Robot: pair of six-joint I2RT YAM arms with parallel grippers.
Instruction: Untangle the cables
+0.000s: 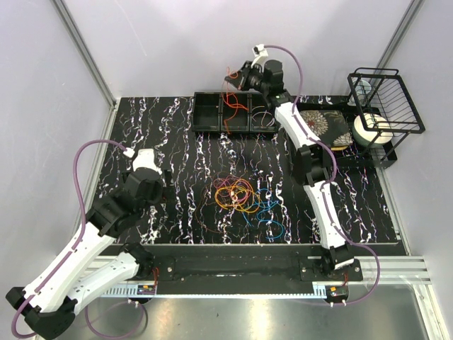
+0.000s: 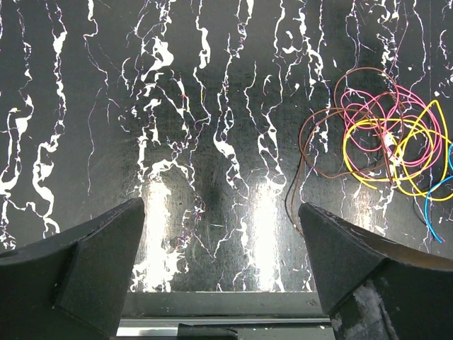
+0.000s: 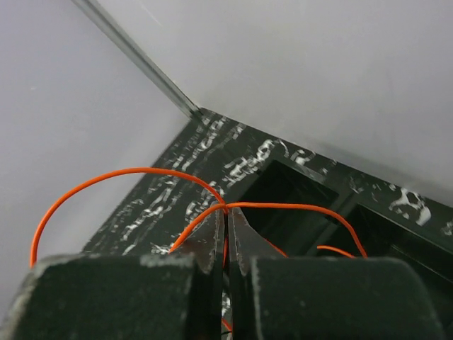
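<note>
A tangle of cables (image 1: 241, 195), pink, yellow, orange, brown and blue loops, lies at the table's middle; part of it shows at the right of the left wrist view (image 2: 382, 145). My right gripper (image 1: 243, 78) is shut on an orange cable (image 3: 141, 174) and holds it in the air above the black compartment tray (image 1: 209, 113) at the back. The cable's loops spread from the fingertips (image 3: 228, 211). The cable hangs down over the tray's middle compartment (image 1: 233, 113). My left gripper (image 2: 223, 234) is open and empty, above bare table left of the tangle.
A black wire rack (image 1: 386, 106) with a white roll (image 1: 371, 131) stands at the back right, beside a patterned dark tray (image 1: 329, 127). White walls and metal posts close the back and sides. The table's front rail (image 1: 233, 265) runs by the arm bases.
</note>
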